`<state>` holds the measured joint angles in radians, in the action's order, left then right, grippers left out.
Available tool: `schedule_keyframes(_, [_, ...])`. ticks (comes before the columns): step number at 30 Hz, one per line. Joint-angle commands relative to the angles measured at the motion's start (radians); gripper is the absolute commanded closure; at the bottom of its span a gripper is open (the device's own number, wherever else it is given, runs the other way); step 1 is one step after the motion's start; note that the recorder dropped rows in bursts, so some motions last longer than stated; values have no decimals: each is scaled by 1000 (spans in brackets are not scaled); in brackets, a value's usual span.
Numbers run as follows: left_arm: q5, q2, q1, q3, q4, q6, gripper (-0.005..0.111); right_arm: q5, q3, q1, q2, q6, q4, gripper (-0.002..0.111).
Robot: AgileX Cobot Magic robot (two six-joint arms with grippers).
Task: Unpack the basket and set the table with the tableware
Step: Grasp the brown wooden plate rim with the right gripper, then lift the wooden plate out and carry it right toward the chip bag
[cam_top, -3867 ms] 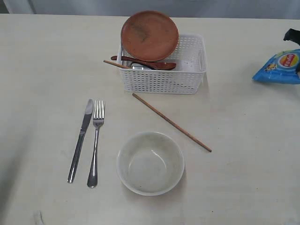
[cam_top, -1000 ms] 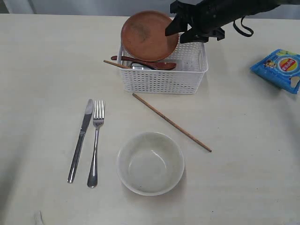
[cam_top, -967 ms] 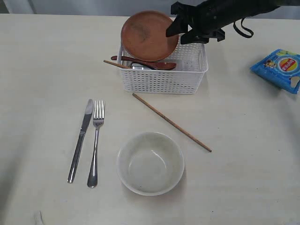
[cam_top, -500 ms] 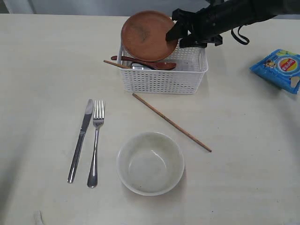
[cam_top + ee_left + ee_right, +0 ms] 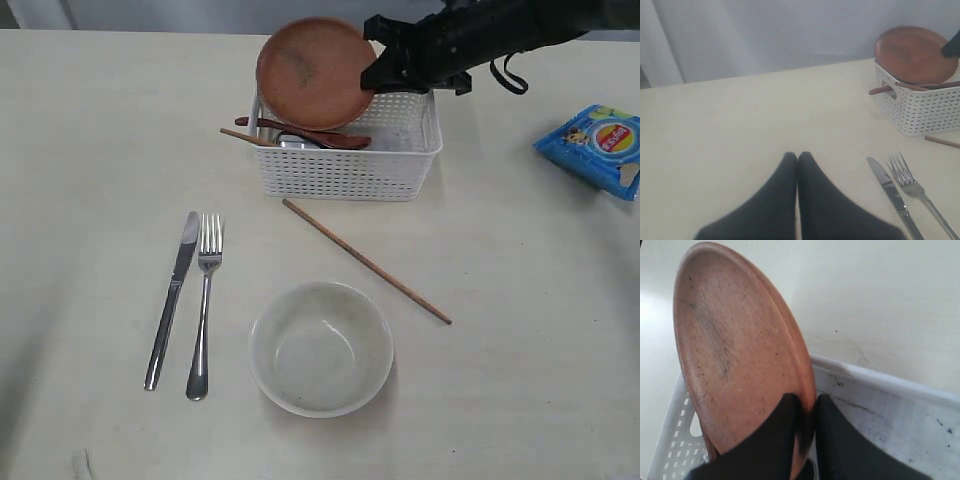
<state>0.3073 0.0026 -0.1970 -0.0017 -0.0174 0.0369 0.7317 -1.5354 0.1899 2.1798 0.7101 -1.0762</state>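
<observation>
The brown round plate (image 5: 312,72) (image 5: 735,355) leans upright in the back of the white lattice basket (image 5: 350,160) (image 5: 920,107). My right gripper (image 5: 378,72) (image 5: 807,402) is shut on the plate's right rim, one finger on each face. A reddish-brown spoon (image 5: 310,135), a wooden chopstick (image 5: 245,136) and a bit of steel lie in the basket. On the table (image 5: 520,300) lie a knife (image 5: 172,297), a fork (image 5: 204,300), an off-white bowl (image 5: 320,347) and another chopstick (image 5: 366,261). My left gripper (image 5: 797,159) hovers shut over bare table, left of the knife (image 5: 890,192).
A blue chips bag (image 5: 598,138) lies at the right edge of the table. The right arm (image 5: 500,30) reaches in from the back right over the basket's far corner. A pale curtain hangs behind the table in the left wrist view.
My right gripper moved left onto the plate's rim and closed on it. The plate has shifted slightly up and left; the spoon and chopstick in the basket nudged a little.
</observation>
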Motion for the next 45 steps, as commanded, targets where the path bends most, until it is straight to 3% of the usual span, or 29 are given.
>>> schedule_keyframes(1, [-8, -3, 0, 2, -1, -3, 107, 3, -4, 1, 3, 17, 1, 109])
schedule_keyframes(14, [-8, -3, 0, 2, -1, -3, 107, 22, -4, -3, -86, 17, 39, 109])
schedule_keyframes(23, [-8, -3, 0, 2, -1, -3, 107, 94, -4, -78, -174, -47, 61, 109])
schedule_keyframes(38, [-8, -3, 0, 2, -1, -3, 107, 174, 3, -242, -327, -352, 427, 109])
schedule_keyframes(45, [-8, -3, 0, 2, -1, -3, 107, 232, 15, -251, -386, -586, 741, 109])
